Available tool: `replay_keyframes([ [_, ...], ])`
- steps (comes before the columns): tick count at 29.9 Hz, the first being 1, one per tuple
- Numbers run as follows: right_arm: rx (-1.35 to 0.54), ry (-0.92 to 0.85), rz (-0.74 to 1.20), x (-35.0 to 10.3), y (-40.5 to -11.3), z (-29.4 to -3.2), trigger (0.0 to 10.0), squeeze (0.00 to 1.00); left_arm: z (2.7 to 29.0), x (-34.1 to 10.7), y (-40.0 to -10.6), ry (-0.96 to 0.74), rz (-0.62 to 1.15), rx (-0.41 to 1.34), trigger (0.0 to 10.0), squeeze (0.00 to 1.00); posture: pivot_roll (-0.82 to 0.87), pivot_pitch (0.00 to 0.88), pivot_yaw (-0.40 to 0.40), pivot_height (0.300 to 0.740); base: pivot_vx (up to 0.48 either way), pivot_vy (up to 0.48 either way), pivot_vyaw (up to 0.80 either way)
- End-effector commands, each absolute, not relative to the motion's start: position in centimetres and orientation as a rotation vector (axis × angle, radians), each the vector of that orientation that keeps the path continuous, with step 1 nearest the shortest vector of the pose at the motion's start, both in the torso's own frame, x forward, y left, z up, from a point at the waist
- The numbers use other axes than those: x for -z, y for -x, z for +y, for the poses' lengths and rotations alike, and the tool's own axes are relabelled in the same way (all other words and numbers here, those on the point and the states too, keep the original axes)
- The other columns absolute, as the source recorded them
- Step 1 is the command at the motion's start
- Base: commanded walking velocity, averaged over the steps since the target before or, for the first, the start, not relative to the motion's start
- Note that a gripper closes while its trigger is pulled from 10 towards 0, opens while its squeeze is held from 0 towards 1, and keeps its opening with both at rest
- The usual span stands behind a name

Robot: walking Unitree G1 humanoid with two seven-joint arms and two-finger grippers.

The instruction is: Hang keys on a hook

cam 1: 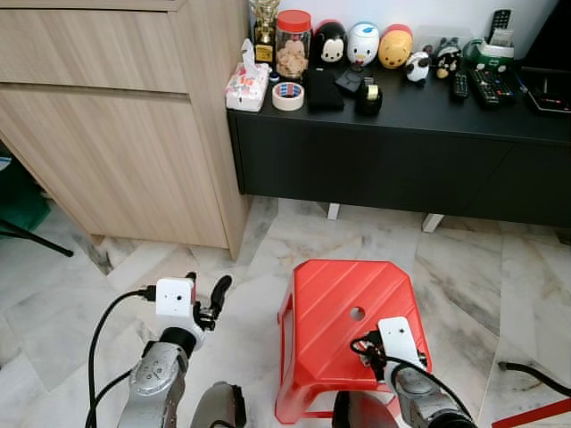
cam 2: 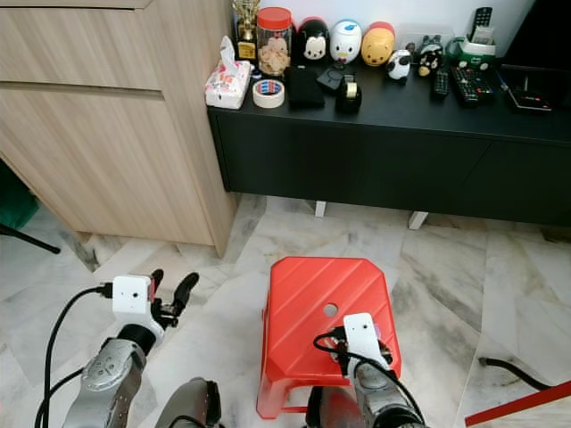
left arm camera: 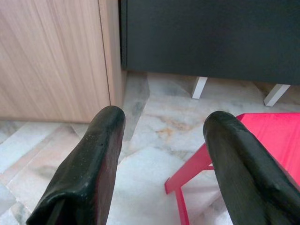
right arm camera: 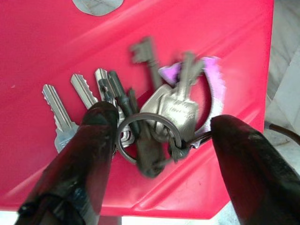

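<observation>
A bunch of keys (right arm camera: 159, 108) on a dark ring lies on the near part of a red plastic stool (cam 1: 335, 299), with a purple tag under it. My right gripper (right arm camera: 164, 121) hangs just over the stool and is open, one black finger (right arm camera: 89, 145) on each side of the bunch; I cannot tell if they touch it. In the eye views the right wrist camera (cam 1: 399, 341) covers the keys. My left gripper (cam 1: 205, 285) is open and holds nothing, raised over the marble floor to the left of the stool.
A low black cabinet (cam 1: 401, 152) stands behind the stool, bearing a tissue pack (cam 1: 247, 86), a tape roll (cam 1: 287, 95), a jar, toy figures and remotes. A tall wooden cabinet (cam 1: 116, 134) is at the left. A black chair or stand leg rests on the floor at the right.
</observation>
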State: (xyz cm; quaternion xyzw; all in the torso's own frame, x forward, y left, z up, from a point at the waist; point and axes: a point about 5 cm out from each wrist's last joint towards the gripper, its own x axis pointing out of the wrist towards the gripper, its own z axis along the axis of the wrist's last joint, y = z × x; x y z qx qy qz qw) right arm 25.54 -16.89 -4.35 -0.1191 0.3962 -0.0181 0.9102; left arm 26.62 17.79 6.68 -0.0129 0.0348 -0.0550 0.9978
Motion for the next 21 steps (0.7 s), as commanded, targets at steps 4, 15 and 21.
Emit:
replay_keyframes([
  [4,0.040,0.231,0.867,5.15,-24.47,-16.91,0.3,0.00,17.75,-6.55,-26.32,0.018,0.083,0.111,10.0,0.00,0.06,0.167,-0.046,0.646,0.000,0.000,0.00],
  [15,0.039,0.223,0.863,5.08,-24.59,-16.83,1.2,0.00,17.76,-6.50,-26.59,0.011,0.090,0.105,10.0,0.00,0.07,0.157,-0.048,0.646,0.000,0.000,0.00],
  [21,0.048,0.218,0.854,4.98,-24.72,-16.85,1.1,0.00,17.83,-6.53,-26.87,0.007,0.089,0.102,10.0,0.00,0.07,0.146,-0.048,0.646,0.000,0.000,0.00],
])
